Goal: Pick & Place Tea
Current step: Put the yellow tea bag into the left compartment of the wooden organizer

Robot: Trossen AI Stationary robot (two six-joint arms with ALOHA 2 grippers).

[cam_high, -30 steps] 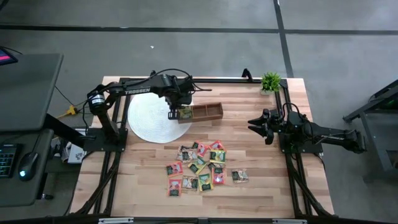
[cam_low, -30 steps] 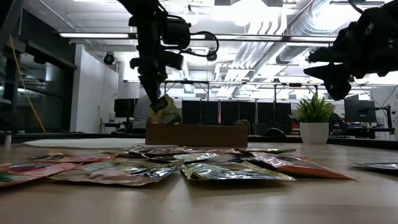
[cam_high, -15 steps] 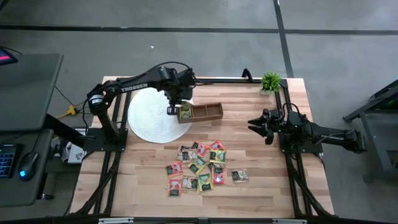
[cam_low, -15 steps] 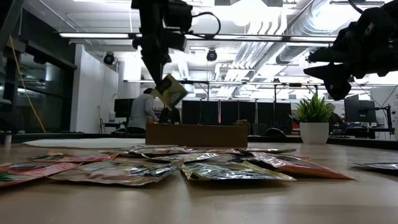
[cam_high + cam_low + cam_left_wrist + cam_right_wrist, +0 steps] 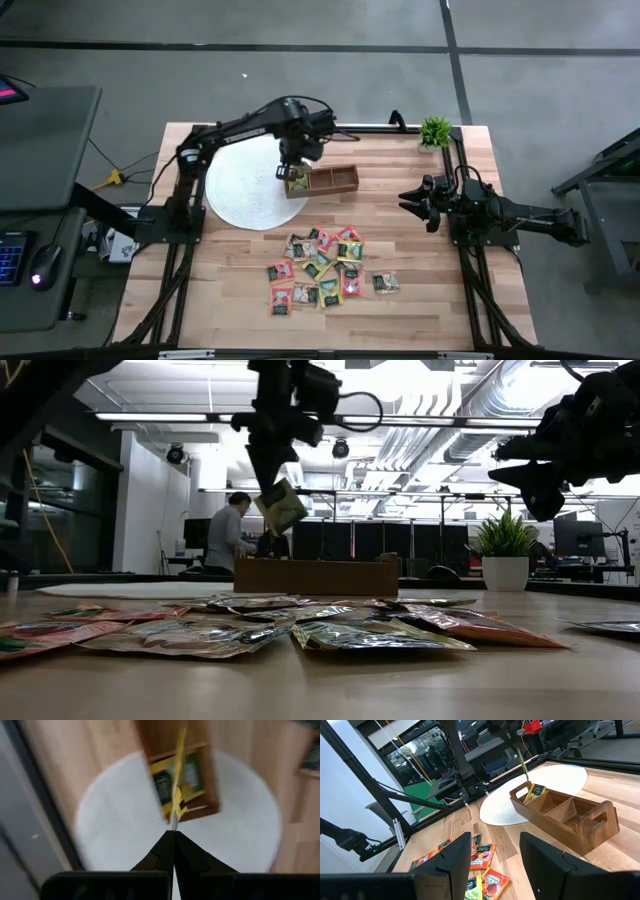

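- One yellow tea packet (image 5: pixel 281 506) is hanging clenched in the left gripper (image 5: pixel 291 172), above the wooden tray (image 5: pixel 335 180)'s end compartment.
- Another packet (image 5: pixel 186 772) is lying inside that compartment.
- Remaining packets (image 5: pixel 325 268) are lying spread on the table (image 5: pixel 420 250).
- Right gripper (image 5: pixel 410 200) is hovering released beside them.

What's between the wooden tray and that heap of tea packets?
Nothing: in the high view, only bare table separates the tray from the packets. The low view hides that gap, since the packets overlap the tray there.
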